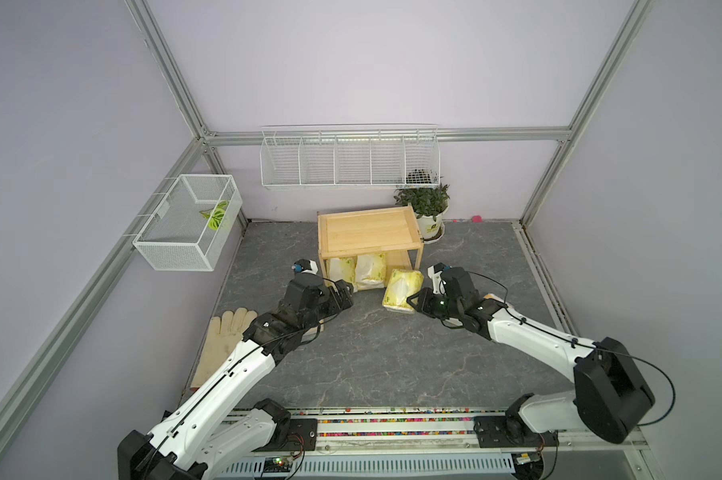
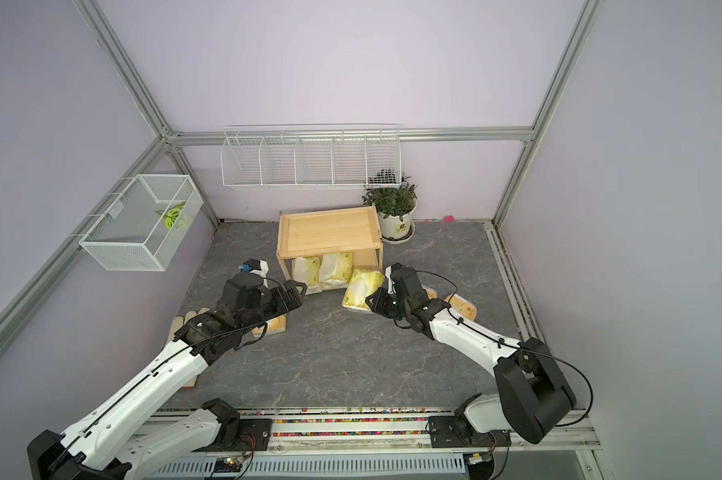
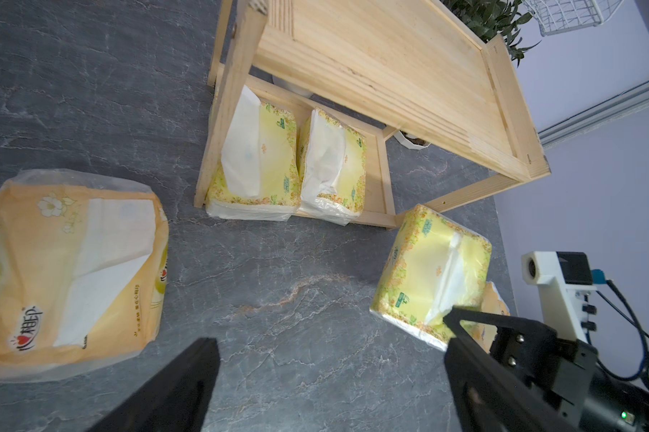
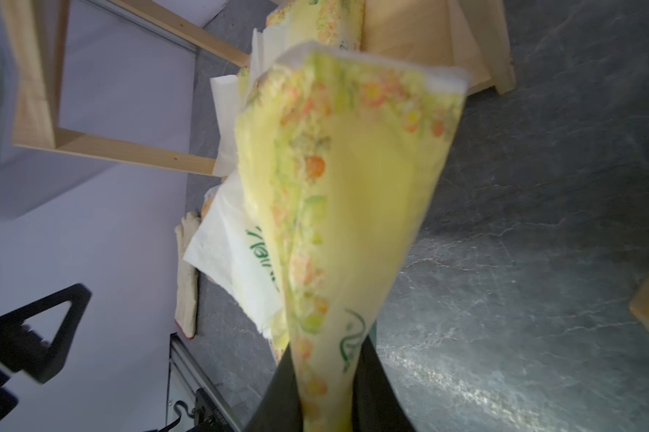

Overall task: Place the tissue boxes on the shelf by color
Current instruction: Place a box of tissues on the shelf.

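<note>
Right gripper (image 4: 326, 348) pinches 1 lemon-yellow tissue pack (image 4: 371, 187), floral-bordered with green print, wrapper crumpled; left gripper (image 3: 328, 327) jaws stand apart, empty.

Beside shelf (image 2: 329, 232), right end effector (image 2: 371, 300) pinching lemon-yellow pack (image 2: 361, 286).

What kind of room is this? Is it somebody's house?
Probably a robot test booth, not a house. Metal frame bars hold plain lilac walls, the left arm and right arm sit on a rail, and the shelf and potted plant look like practice props.
</note>
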Controlling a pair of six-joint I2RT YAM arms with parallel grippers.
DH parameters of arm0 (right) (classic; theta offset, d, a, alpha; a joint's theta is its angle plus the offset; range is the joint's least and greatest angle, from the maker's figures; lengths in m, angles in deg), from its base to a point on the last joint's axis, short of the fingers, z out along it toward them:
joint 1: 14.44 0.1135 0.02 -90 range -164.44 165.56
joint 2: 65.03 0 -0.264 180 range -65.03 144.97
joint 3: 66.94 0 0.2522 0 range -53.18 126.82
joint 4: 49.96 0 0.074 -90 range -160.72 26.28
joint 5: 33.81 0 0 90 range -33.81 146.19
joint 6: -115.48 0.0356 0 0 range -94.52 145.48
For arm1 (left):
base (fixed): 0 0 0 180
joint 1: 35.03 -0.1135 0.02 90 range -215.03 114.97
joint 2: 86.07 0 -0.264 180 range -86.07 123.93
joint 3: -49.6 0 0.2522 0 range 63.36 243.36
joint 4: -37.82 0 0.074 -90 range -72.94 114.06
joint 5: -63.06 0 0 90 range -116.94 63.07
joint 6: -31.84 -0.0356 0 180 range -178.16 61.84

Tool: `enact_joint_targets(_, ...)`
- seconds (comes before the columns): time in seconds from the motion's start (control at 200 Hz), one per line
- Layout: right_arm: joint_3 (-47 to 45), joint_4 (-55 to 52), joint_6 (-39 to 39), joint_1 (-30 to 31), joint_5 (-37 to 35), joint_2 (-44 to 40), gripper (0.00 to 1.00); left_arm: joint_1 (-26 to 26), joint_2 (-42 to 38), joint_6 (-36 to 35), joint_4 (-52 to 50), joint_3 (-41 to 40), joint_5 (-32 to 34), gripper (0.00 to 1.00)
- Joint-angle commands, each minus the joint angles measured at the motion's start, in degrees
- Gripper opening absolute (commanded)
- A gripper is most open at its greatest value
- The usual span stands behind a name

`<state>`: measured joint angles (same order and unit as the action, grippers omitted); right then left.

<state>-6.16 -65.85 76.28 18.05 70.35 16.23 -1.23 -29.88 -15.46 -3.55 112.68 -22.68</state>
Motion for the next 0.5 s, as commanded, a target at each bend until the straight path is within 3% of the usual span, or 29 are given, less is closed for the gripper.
enact_joint_targets(0.0, 1.8, -1.2, -1.5, -0.3, -5.4, 2.0, 0.16, 0.1, -0.9, -1.2, -0.8, 1.1, 0.2, 1.0)
enact_joint_targets(0.495, 7.4, 5.2, -0.1, -0.3, -13.6, 8.8, 0.17, 0.0, -2.0, -0.8, -0.9, -0.4, -0.1, 1.0)
